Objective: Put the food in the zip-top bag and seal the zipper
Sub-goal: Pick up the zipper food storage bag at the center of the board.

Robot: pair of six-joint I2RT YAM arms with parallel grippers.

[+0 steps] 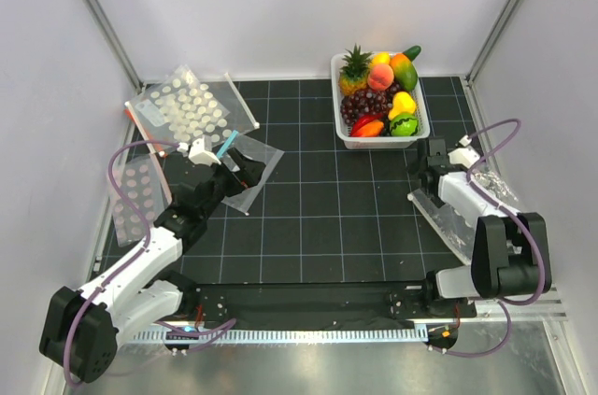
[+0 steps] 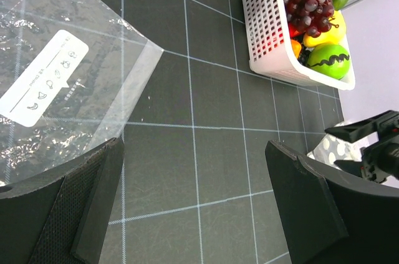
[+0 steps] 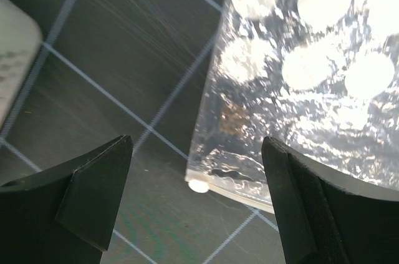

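- The food (image 1: 378, 101) is seen heaped in a white slotted basket (image 1: 383, 141) at the far right of the desk (image 1: 318, 218); none of it is in the zip-top bag (image 1: 447, 225).
- The zip-top bag is laid flat on the near side of the basket, close to the right wall and partly covered by the right arm.
- In the right wrist view the bag (image 3: 312, 89) is shown as a crinkled dotted film, with its straight side edge running across a grid line and the zipper (image 3: 230, 188) along its lower edge, ending in a small white tab (image 3: 198, 185) at the corner.
- The right end effector (image 3: 196, 145) is held spread wide with nothing gripped; that corner of the bag is framed between its fingers, and contact cannot be told.
- The left end effector (image 2: 194, 151) is likewise spread wide and grips nothing; bare grid is seen between its fingers.
- A plain clear bag (image 2: 62, 89) with a white label is seen just left of the left fingers, its corner pointing toward the basket (image 2: 268, 33).
- Dotted sheets (image 1: 187, 105) are spread along the far-left edge of the desk.
- An uncovered band of dark grid is left between the two end effectors (image 1: 238, 169) (image 1: 418, 185).
- The desk is closed in by pale walls (image 1: 280, 3) on the left, far and right sides.
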